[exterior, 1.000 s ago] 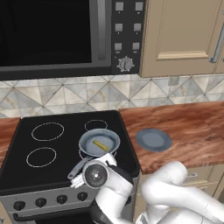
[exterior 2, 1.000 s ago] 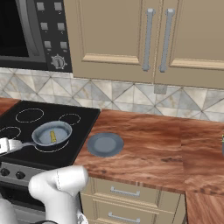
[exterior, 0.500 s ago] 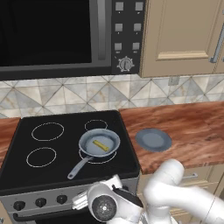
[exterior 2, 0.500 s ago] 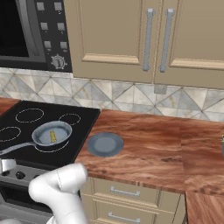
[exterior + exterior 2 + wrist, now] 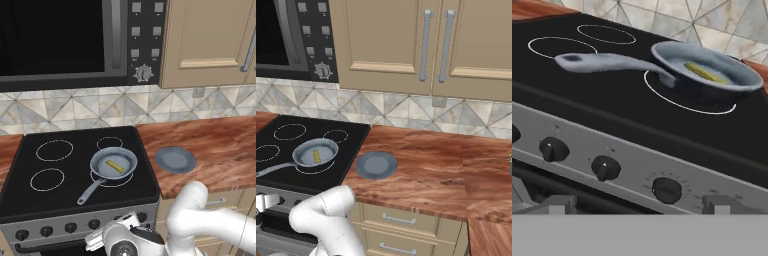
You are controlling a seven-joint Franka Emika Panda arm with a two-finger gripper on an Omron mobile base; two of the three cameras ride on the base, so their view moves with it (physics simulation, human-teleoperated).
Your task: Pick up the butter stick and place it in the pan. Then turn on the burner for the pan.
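Observation:
The grey-blue pan [image 5: 114, 163] sits on the cooktop's front-right burner [image 5: 118, 181], its long handle pointing toward the front left. Inside it lies the pale-yellow butter stick [image 5: 115, 166], nothing touching it. In the hand view the pan [image 5: 712, 75] with the butter stick [image 5: 704, 72] stands above the burner's white ring [image 5: 677, 102]. My gripper [image 5: 634, 207] is open and empty, low in front of the stove's knob panel. In the left base view the gripper [image 5: 100, 240] hangs below the stove's front edge.
A row of dark knobs [image 5: 605, 167] runs across the stove's grey front panel, one knob [image 5: 667, 190] closest to the gripper's middle. A round grey-blue plate [image 5: 175, 160] lies on the wooden counter right of the stove. A microwave [image 5: 60, 40] hangs above.
The arm has dropped from the cooktop's front edge down to the knob panel. The pan and the butter stick have not moved. The jaws stayed open.

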